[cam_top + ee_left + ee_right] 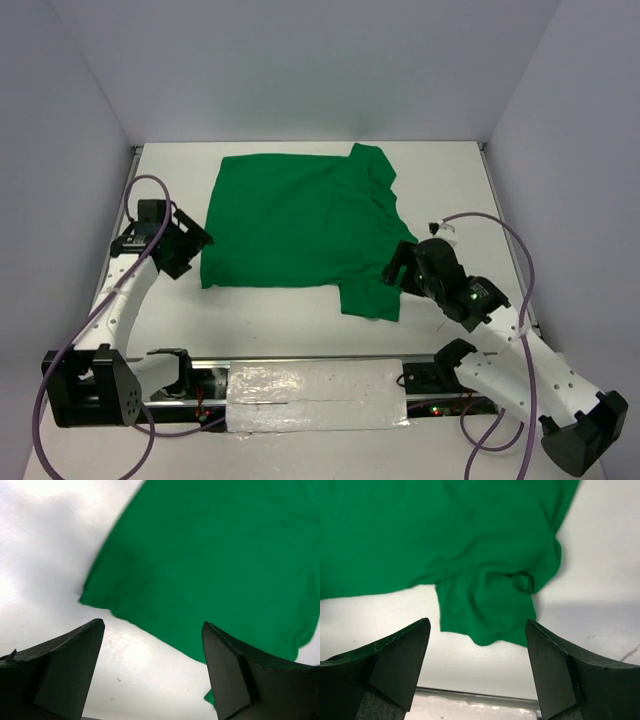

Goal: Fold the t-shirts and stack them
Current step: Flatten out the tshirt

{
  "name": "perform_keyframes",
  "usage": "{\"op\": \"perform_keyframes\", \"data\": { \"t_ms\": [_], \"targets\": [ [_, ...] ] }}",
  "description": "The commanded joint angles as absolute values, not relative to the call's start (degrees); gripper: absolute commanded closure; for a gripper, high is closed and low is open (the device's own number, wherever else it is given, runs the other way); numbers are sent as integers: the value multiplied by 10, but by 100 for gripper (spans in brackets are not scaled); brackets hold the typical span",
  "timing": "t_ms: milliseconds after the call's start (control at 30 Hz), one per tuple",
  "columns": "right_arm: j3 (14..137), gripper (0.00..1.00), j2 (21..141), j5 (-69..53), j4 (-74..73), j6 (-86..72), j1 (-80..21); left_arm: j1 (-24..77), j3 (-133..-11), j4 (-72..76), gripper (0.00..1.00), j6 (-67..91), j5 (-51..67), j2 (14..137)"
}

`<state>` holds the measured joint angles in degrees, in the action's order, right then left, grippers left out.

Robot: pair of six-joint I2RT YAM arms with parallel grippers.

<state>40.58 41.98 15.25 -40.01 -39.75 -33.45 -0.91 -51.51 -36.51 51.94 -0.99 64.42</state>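
A bright green t-shirt lies flat on the white table, spread out and not yet folded. One sleeve sticks out at its near right corner and another bit of cloth at the far right. My left gripper stands open just off the shirt's left edge. In the left wrist view the t-shirt fills the upper right, and the left gripper holds nothing. My right gripper is open by the near right sleeve. In the right wrist view the sleeve lies just beyond the open right gripper.
A strip of shiny silver tape covers the rail at the table's near edge, also seen as the silver strip. Grey walls close in the table on the left, right and back. Purple cables loop beside both arms.
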Motion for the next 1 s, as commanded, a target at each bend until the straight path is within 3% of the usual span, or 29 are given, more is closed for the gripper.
{"op": "perform_keyframes", "data": {
  "t_ms": [0, 100, 267, 600, 667, 800, 833, 900, 933, 967],
  "targets": [
    [324, 17, 390, 64, -394, -494, -306, -34, -462, -400, 9, 562, -9, 661],
    [260, 14, 360, 3, -344, -545, -294, -48, -382, -354, 6, 582, 67, 661],
    [172, 9, 305, -8, -324, -610, -290, -48, -312, -244, 2, 601, 90, 675],
    [117, 6, 343, -5, -269, -617, -231, -49, -333, -155, 7, 610, 38, 753],
    [109, 6, 362, -7, -245, -613, -211, -49, -335, -154, 15, 608, 29, 763],
    [86, 13, 397, -7, -192, -617, -197, -50, -320, -137, 46, 613, 14, 779],
    [84, 19, 404, -8, -169, -618, -196, -49, -316, -134, 62, 613, 14, 784],
    [83, 27, 430, -12, -149, -614, -196, -49, -315, -131, 77, 611, 15, 801],
    [83, 40, 438, -14, -126, -611, -196, -49, -317, -127, 94, 612, 16, 808],
    [88, 49, 447, -15, -116, -605, -196, -49, -318, -125, 100, 612, 18, 814]
  ]
}}
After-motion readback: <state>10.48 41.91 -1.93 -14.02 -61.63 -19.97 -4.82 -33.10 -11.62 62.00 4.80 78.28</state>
